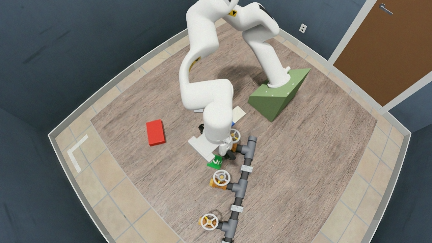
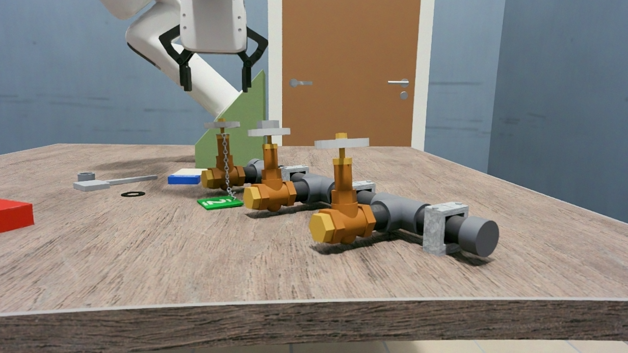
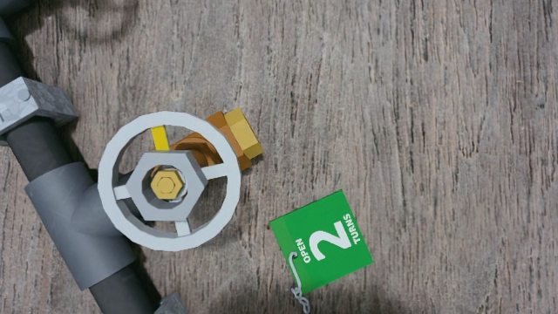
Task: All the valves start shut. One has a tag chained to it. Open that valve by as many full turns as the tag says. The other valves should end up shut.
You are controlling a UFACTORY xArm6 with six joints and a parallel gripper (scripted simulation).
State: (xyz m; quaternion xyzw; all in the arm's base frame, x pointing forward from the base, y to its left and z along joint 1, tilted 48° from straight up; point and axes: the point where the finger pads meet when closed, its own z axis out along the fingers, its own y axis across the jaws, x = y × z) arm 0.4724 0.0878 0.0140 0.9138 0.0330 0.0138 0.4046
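Note:
Three brass valves with white handwheels sit on a grey pipe [image 1: 241,184]. The far valve [image 2: 222,124] carries a chain down to a green tag [image 2: 219,202]. The wrist view shows the tag [image 3: 322,241] flat on the table, reading "OPEN 2 TURNS". Beside it there is the middle valve's handwheel [image 3: 169,180], with a grey hex hub and one yellow spoke. The middle valve [image 1: 219,181] and the near valve [image 1: 210,223] have no tag. My gripper [image 2: 216,83] is open and empty. It hangs well above the far valve's handwheel, fingers pointing down.
A red block [image 1: 155,132] lies to the left. A blue-and-white box [image 2: 184,178], a grey wrench [image 2: 109,181] and a black washer [image 2: 132,193] lie behind the valves. The arm stands on a green wedge base [image 1: 277,93].

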